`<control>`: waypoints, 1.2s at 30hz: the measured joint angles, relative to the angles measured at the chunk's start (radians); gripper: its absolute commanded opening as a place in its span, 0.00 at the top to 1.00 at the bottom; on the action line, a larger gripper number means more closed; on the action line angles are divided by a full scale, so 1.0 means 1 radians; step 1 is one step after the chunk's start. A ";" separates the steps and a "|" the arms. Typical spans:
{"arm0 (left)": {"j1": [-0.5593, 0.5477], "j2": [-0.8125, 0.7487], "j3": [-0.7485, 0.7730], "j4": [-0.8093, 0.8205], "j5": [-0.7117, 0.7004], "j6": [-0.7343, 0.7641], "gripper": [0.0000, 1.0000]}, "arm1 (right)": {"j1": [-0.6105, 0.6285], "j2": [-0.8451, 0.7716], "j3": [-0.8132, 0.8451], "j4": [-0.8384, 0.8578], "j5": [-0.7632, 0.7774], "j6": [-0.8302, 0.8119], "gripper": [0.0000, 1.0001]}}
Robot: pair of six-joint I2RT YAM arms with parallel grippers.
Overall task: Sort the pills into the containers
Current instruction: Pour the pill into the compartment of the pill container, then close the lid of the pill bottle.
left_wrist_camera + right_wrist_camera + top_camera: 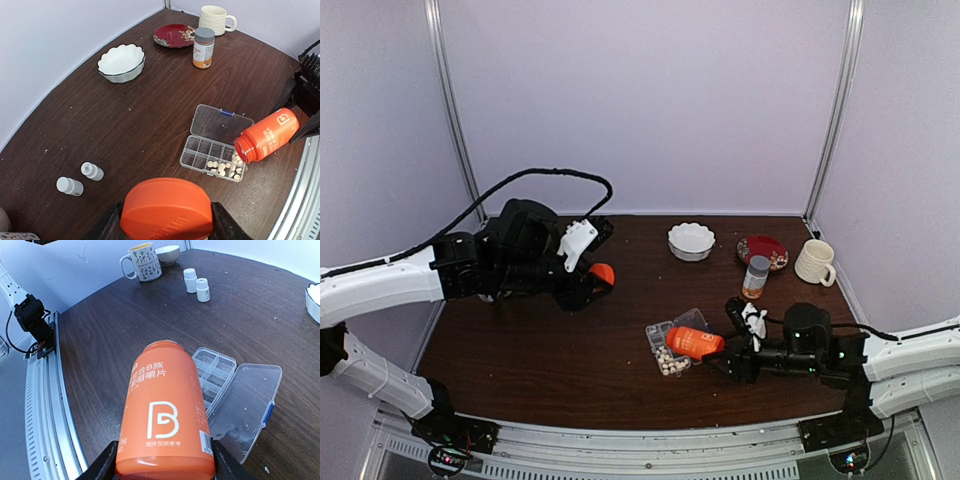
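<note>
The left arm is raised over the far left of the table, its wrist turned down towards the centre. The left gripper [167,224] has its jaws clamped on a wide orange cap [167,207], one finger at each side. The right arm reaches in low from the right with its forearm almost level. The jaws of the right gripper [162,467] are clamped round the base of an orange bottle [165,410]. The bottle is tipped on its side, open mouth pointing left over the box [656,335], which sits near and right of centre with its clear lid [220,120] folded open flat. The pills [223,167] lie in the cells [202,149] at the box's near end, just below the mouth.

The bottle's label carries a large white B-shaped logo, with Chinese characters and a "B" above it and a smaller line below that is too small to read. The cap's rim has raised lettering I cannot make out. Farther back, the label on the grey-capped amber bottle [203,47] is also unreadable
</note>
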 measured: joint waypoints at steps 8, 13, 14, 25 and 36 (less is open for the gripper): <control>0.000 -0.027 0.013 -0.010 0.017 0.000 1.00 | 0.000 -0.097 -0.039 0.126 0.012 -0.025 1.00; 0.000 -0.050 0.043 -0.014 0.022 -0.004 1.00 | 0.000 -0.168 -0.035 0.176 0.033 -0.077 1.00; 0.000 -0.053 0.049 -0.016 0.022 -0.005 1.00 | 0.000 -0.181 -0.030 0.176 0.037 -0.090 1.00; 0.000 -0.068 0.115 -0.062 0.045 -0.049 1.00 | -0.001 -0.199 0.148 0.319 0.072 -0.235 1.00; 0.000 -0.152 0.209 -0.082 0.121 -0.126 1.00 | -0.001 -0.086 0.403 0.654 0.037 -0.344 1.00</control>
